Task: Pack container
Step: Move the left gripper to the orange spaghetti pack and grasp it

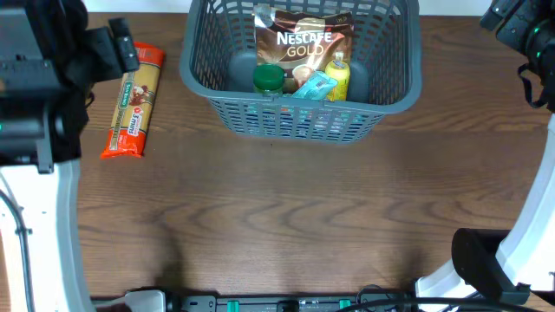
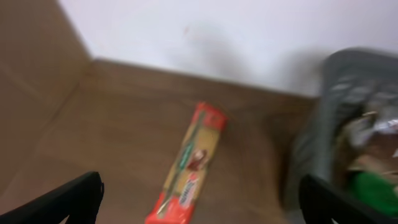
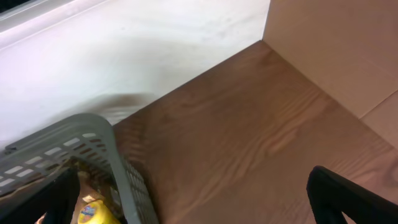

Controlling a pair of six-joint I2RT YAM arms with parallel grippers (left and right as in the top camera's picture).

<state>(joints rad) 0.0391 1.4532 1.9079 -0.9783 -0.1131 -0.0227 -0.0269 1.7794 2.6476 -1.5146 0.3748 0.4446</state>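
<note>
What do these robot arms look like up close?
Both are white and black. The left arm has a white link under a bulky black boxy head, with a thin black cable beside it; the right arm has a white link rising from a rounded black joint. The left end effector and right end effector each show two plain black fingers.

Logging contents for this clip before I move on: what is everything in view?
Basket: 1, dark grey, far side of table.
Coffee pouch: 1, brown and gold, in basket.
Jar: 1, green lid, in basket.
Bottle: 1, yellow, in basket, right of jar.
Packet: 1, light blue, in basket between jar and bottle.
Pasta pack: 1, orange-red, on table left of basket.
Table: 1, dark wood.
Left arm: 1, black and white, left edge; jaws open, empty.
Right arm: 1, black and white, right edge; jaws open, empty.
</note>
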